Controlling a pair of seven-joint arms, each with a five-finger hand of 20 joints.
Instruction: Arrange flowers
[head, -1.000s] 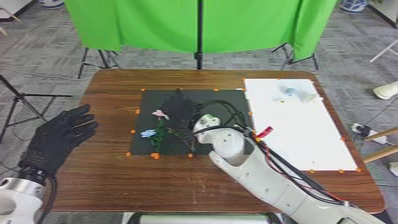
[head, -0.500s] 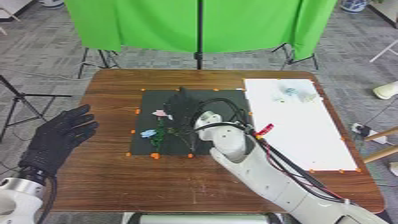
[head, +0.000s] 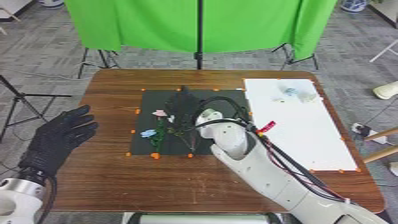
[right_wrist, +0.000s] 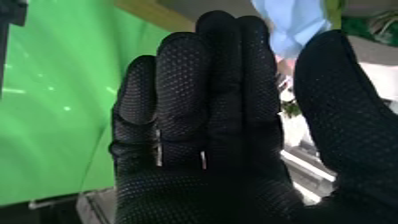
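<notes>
Right hand in black glove (head: 184, 104), over the black rectangular mat (head: 206, 147) on the brown wooden table (head: 115, 185): fingers straight and close together, thumb set apart, nothing gripped. Left hand in black glove (head: 60, 140), beside the mat at the table's left side: fingers loosely extended, holding nothing. Task's flowers, at the left part of the mat: a pink artificial flower (head: 160, 113), just beside the right hand, and a light blue artificial flower (head: 148, 133), nearer the robot, with dark green leafy stems (head: 157, 142) alongside. Whether the stems stand in a holder or lie flat cannot be told. A pale blue bloom (head: 290, 91) lies at the far end of the white rectangular board (head: 298, 132), well apart from the others.

Handling, as judged: the flowers appear light, with soft, thin petals that would crease under pressure; the stems are probably stiffer but slender, and may roll or slip against glove fabric. The sound hold is on a bare length of stem below the bloom, between thumb and fingers, closed gently. Leaves near the grip could snag the neighbouring stem and drag it along.
</notes>
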